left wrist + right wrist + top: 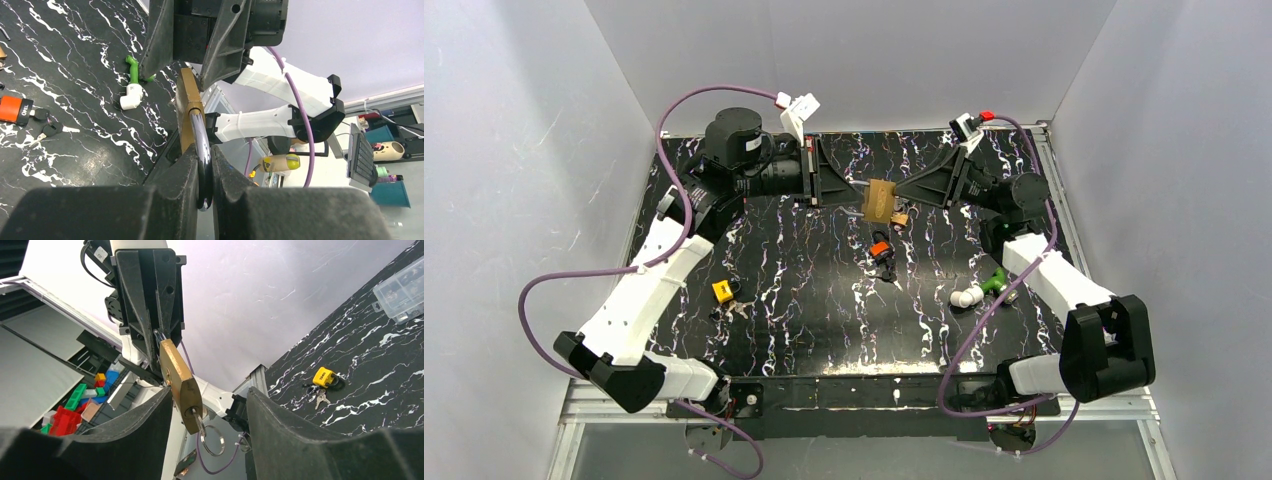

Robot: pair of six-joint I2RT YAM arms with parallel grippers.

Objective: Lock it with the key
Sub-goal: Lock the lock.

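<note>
A brass padlock (881, 200) hangs in the air over the far middle of the table. My left gripper (826, 185) is shut on its steel shackle (199, 145); the brass body (186, 107) sticks out beyond the fingers. A key (199, 421) sits in the keyhole at the lock's bottom end, with a ring (212, 440) dangling from it. My right gripper (209, 395) is open, its jaws on either side of the lock's lower end (182, 385) and the key, not closed on them. It faces the left gripper (155, 315).
On the black marbled table (804, 320) lie a red padlock with keys (882, 248), a yellow padlock (722, 291), and a white and green pipe fitting (976, 292). A clear plastic box (402, 292) shows in the right wrist view. White walls enclose the table.
</note>
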